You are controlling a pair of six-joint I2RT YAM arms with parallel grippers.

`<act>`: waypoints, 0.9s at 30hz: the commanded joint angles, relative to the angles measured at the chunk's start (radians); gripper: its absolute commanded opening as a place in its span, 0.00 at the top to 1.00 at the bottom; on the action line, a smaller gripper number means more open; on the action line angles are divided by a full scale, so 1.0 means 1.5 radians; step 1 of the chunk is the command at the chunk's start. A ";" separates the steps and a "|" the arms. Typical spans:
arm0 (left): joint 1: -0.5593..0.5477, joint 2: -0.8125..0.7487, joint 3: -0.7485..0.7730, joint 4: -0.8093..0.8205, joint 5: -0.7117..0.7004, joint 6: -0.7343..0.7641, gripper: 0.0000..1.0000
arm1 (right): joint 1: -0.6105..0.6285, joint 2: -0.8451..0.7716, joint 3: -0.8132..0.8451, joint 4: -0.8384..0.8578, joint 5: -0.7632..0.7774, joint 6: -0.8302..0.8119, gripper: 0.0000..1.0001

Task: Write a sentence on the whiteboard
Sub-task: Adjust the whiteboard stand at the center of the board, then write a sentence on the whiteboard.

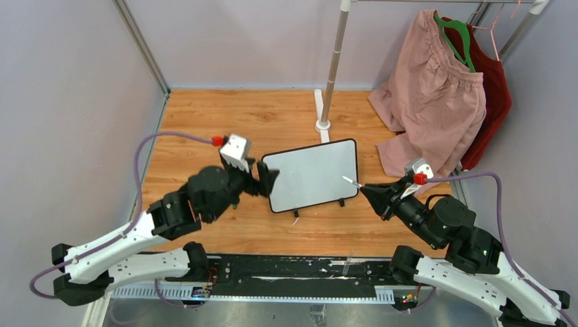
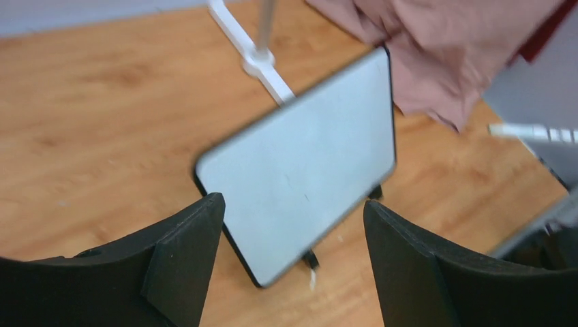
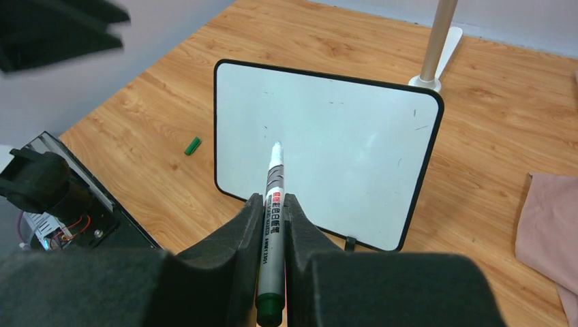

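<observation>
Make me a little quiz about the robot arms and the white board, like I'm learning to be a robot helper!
1. True or false: the whiteboard already has green words written on it.
2. Which thing does the right gripper hold? A) a marker B) a spoon C) a sponge
3. Fill in the gap: the left gripper has its jaws ____ (open or shut).

Key:
1. False. There are no words on the board.
2. A. The tip is uncapped and points at the board.
3. Open. The board shows between its two fingers.
</observation>
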 commanded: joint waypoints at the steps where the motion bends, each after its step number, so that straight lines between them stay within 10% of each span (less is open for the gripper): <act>1: 0.165 0.099 0.162 -0.090 0.145 0.188 0.20 | 0.004 0.009 0.004 0.036 -0.034 -0.027 1.00; 9: 0.381 0.269 0.260 -0.027 0.594 0.287 0.19 | 0.004 0.053 0.016 0.043 -0.067 -0.047 1.00; 27: 0.421 0.636 0.592 -0.238 0.878 0.389 0.12 | 0.004 0.067 0.014 0.096 -0.132 -0.119 1.00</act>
